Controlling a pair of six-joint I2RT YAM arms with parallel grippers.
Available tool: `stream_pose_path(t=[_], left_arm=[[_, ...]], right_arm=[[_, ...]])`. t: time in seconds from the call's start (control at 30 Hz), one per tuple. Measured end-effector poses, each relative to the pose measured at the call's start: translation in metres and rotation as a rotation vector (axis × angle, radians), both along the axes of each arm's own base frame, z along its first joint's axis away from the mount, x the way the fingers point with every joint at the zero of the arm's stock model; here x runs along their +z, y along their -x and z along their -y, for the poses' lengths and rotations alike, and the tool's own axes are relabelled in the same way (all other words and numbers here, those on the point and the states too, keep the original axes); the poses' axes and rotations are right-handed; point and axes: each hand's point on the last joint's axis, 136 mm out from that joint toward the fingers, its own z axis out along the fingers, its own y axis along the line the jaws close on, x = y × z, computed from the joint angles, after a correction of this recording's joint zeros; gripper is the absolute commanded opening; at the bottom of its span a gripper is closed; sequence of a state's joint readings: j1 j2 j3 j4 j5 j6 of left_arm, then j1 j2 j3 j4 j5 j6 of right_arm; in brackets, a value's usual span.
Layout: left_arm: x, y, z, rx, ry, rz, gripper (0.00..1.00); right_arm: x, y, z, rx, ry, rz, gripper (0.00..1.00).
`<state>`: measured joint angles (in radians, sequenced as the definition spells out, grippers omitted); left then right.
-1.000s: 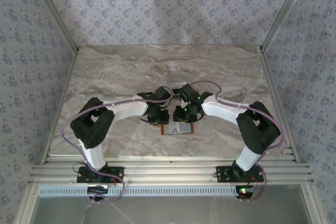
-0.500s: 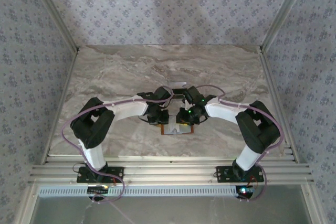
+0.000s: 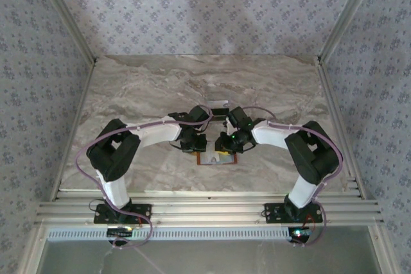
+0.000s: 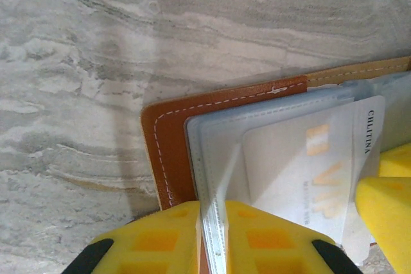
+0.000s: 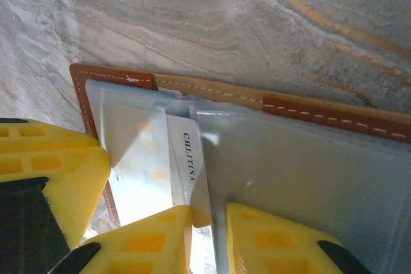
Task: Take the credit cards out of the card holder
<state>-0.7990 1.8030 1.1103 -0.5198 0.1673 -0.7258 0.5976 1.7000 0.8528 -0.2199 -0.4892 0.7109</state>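
Where a clear sleeve [image 4: 218,134] covers it, the card [image 4: 297,170] (pale) blurs.

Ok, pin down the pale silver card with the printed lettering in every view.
Top external: pale silver plastic card, centre, on the open tan-brown leather wallet.
Left wrist: card right of centre, under a clear plastic sleeve.
Right wrist: card lower left.
Shared landmark: the wallet's white-stitched edge.

open card holder [image 4: 168,152], pale card [image 4: 302,171] sleeved
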Motion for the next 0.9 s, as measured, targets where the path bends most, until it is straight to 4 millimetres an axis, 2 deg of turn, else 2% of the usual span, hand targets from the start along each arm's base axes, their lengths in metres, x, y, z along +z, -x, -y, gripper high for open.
stream_pose_path(t=[0.23, 0.47, 0.9], left_arm=[[-0.0001, -0.0003, -0.0005, 0.001, -0.003, 0.001, 0.17], [-0.0002, -0.0001, -0.0009, 0.001, -0.006, 0.0, 0.17], [-0.0003, -0.0004, -0.0013, 0.002, -0.008, 0.002, 0.16]], right_arm=[[-0.0009, -0.0001, -0.0018, -0.024, -0.107, -0.025, 0.17], [0.0, -0.0005, -0.0034, -0.035, -0.181, -0.031, 0.09], [0.0075, -0.0035, 0.004, -0.038, -0.179, -0.001, 0.06]])
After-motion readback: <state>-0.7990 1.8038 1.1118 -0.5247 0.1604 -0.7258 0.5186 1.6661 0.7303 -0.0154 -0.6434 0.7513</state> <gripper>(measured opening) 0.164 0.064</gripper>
